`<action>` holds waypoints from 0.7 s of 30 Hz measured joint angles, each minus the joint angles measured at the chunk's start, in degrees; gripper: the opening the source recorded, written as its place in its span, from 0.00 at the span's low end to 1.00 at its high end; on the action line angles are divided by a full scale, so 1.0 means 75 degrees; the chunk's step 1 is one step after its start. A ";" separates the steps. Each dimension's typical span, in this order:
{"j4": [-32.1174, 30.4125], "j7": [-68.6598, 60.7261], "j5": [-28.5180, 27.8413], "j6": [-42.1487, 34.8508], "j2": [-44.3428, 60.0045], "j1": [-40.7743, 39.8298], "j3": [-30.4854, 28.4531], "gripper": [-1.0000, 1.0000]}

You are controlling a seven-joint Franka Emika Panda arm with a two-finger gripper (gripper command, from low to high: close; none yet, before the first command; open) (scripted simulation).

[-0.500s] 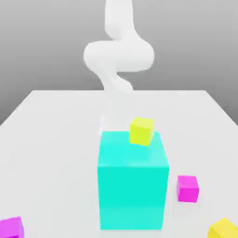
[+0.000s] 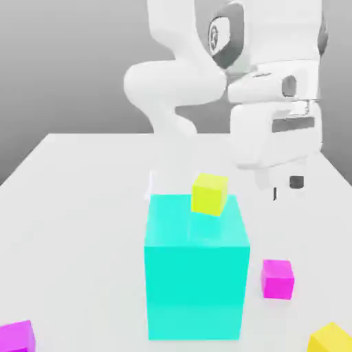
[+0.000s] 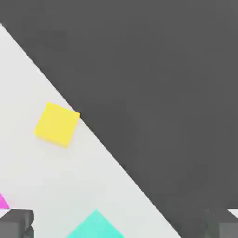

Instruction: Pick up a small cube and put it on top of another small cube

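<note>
Since half a second ago, the arm has swung into the exterior view: the white hand and its gripper (image 2: 285, 187) now hang above the table (image 2: 82, 206), on that view's right, where only the elbow showed before. None of the cubes has shifted; they lie just as they did.

Both fingers (image 3: 16, 224) stand wide apart, one at each side in the hand view, with nothing between them. Nothing is gripped.

As for the task, I judge it barely begun. One small magenta cube (image 2: 277, 278) sits on the table below the fingers and nearer the exterior camera than they are, just beside the big cyan cube (image 2: 196, 265) on the exterior view's right. The fingers are clear of it and well above it. The second magenta cube (image 2: 15, 337) lies far off at the exterior view's lower left corner, on the other side of the cyan block from the fingers. A sliver of magenta (image 3: 3, 201) shows at the edge of the hand view, close to one finger, probably the nearer of the two.

A small yellow cube (image 2: 210, 194) stands on top of the cyan block, near the fingers, and another yellow cube (image 2: 333, 338) sits at the lower right corner; neither belongs to the job.

So everything is left to do: come down over one magenta cube, close on it, lift it, carry it past the cyan block and set it on its twin
</note>
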 joint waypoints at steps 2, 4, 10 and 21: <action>-0.0258 -0.0632 0.0046 0.0316 0.0550 0.0245 0.0099 0.50; -0.0516 -0.1285 0.0120 0.0630 0.1099 0.0544 0.0229 0.50; -0.0720 -0.1982 -0.0071 0.1792 0.2750 0.0789 0.0289 0.50; -0.0618 -0.1848 -0.0267 0.2290 0.3376 0.0990 0.0048 0.00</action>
